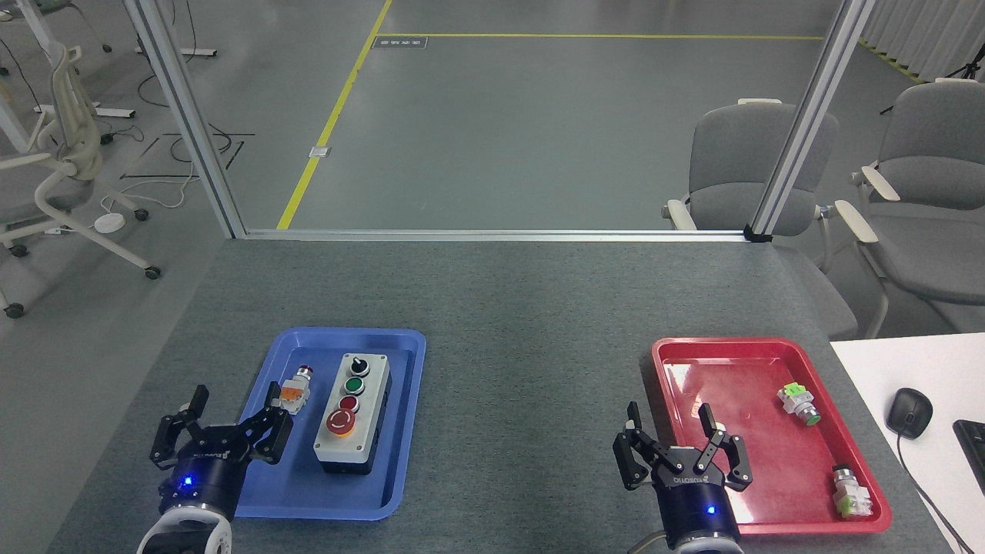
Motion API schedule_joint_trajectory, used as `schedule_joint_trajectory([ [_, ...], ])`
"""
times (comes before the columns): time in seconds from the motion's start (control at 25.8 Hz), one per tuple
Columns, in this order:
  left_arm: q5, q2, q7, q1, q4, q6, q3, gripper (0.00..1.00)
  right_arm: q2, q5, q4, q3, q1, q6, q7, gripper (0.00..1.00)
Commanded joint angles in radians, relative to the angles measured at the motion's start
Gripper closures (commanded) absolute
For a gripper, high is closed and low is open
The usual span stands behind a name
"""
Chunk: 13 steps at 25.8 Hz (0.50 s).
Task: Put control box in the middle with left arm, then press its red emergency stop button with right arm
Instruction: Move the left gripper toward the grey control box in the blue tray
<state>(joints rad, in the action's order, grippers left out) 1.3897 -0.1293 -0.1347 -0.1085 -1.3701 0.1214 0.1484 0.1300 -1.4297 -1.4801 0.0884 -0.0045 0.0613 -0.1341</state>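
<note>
Grey control box (353,412) lies in the blue tray (400,462), left of the bare tabletop middle (531,400).
Our left gripper (233,410) hangs wide open over the tray's near-left rim, covering part of it, and holds nothing; our right gripper (671,427) is spread open and empty over the red tray (769,346). We see the red emergency stop button (341,422) at the box's near end; both arms are cut off by the frame's bottom edge.

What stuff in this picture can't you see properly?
- Head view: the keyboard is cut off by the right edge.
- The white arrows on the red emergency stop button are too small to read.
- The left claw covers part of the blue tray.
- The right claw covers some of the red tray.
</note>
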Motion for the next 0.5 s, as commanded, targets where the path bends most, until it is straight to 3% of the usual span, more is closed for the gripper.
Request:
schedule_joint_trajectory([
  [0.0, 0.0, 0.004, -0.003, 0.0, -0.004, -0.003, 0.0, 0.01, 0.013, 0.0, -0.005, 0.001, 0.0, 0.006, -0.001, 0.02],
  [0.35, -0.021, 0.011, -0.046, 0.044, -0.07, 0.014, 0.0, 0.01, 0.02, 0.002, -0.006, -0.001, 0.0, 0.005, -0.001, 0.02],
  [0.47, -0.021, 0.002, -0.046, 0.104, -0.116, 0.037, -0.001, 0.01, 0.022, 0.002, -0.017, -0.003, 0.0, 0.006, -0.001, 0.02],
])
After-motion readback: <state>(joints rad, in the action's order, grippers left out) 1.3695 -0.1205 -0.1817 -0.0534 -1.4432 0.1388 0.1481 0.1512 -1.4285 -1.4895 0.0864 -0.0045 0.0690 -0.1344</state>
